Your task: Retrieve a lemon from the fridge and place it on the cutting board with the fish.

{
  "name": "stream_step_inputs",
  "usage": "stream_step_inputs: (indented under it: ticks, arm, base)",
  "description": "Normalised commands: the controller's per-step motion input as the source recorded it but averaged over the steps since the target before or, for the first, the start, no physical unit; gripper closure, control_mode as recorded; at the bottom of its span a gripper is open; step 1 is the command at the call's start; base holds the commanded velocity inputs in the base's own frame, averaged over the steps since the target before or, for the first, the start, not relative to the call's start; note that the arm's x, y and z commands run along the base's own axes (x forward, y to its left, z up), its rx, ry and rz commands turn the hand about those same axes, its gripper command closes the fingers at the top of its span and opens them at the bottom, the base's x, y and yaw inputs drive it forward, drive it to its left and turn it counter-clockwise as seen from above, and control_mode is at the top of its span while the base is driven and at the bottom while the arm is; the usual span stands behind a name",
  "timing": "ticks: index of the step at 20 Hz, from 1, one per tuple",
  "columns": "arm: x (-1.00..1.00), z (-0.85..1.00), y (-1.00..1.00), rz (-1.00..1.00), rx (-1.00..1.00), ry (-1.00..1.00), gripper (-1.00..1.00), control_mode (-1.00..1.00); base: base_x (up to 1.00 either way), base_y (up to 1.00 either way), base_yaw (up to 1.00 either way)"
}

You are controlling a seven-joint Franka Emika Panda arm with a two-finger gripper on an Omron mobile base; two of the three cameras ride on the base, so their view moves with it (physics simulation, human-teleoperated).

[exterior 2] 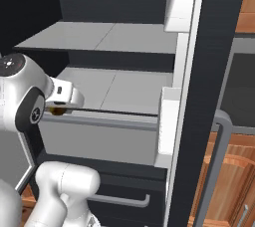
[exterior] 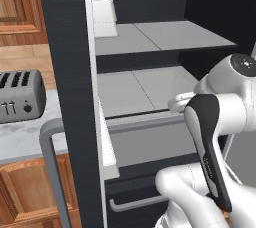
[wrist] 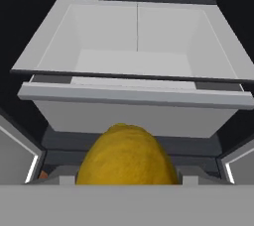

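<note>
The lemon, yellow and dimpled, sits large at the bottom of the hand view between my gripper fingers. My gripper is shut on the lemon just in front of the fridge's lower shelf. From the left, the gripper pokes out past my forearm at the shelf's front edge. The fridge stands open, black inside with grey-white shelves. The cutting board and the fish are out of view.
The open left fridge door and the right door flank my arm, each with white door bins. A silver toaster stands on the marble counter to the left. A lower drawer handle lies below.
</note>
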Motion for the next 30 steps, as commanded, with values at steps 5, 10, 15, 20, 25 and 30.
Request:
stream_step_inputs:
  ticks: [5,10,15,20,25,30]
  arm:
    - [-0.22,-0.12,0.01,0.00,-0.01,0.01,1.00,-1.00]
    - [0.00,0.00,0.00,0.00,0.00,0.00,1.00,-1.00]
    - [-0.07,0.00,0.00,0.00,0.00,0.00,1.00,1.00]
    - [0.00,0.00,0.00,0.00,0.00,0.00,1.00,1.00]
    - [0.00,0.00,0.00,0.00,0.00,0.00,1.00,1.00]
    - [0.00,0.00,0.00,0.00,0.00,0.00,1.00,1.00]
  base:
    - [0.00,0.00,0.00]
    - [0.00,0.00,0.00]
    - [-0.26,0.00,0.00]
    - [-0.58,0.00,0.00]
    - [-0.56,0.05,0.00]
    - [-0.60,0.13,0.00]
